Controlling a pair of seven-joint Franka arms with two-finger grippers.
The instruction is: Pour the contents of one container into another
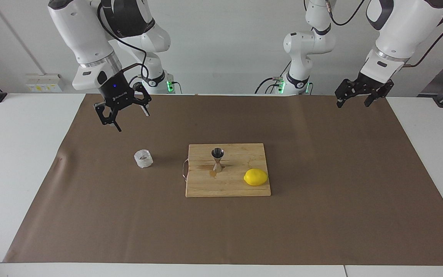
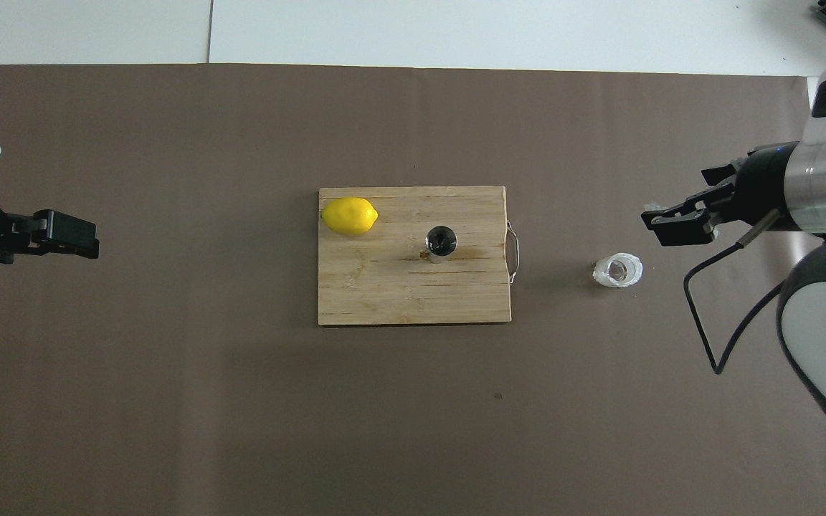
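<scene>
The small clear faceted glass cup [image 1: 143, 158] [image 2: 618, 271] stands upright on the brown paper, beside the cutting board toward the right arm's end. The steel hourglass jigger [image 1: 217, 159] [image 2: 441, 242] stands upright on the wooden board [image 1: 240, 188] [image 2: 384, 294], with a small wet stain at its foot. My right gripper [image 1: 124, 117] [image 2: 685, 206] hangs open over the paper close to the cup, pointing down, touching nothing. My left gripper [image 1: 354, 100] [image 2: 72, 238] waits open and empty, raised over the paper's edge at the left arm's end.
A yellow lemon [image 1: 255, 177] [image 2: 349, 216] lies on the board's corner toward the left arm's end. A thin metal handle [image 1: 184, 169] [image 2: 513, 251] sticks out of the board's edge facing the cup. Brown paper [image 1: 321, 215] covers the white table.
</scene>
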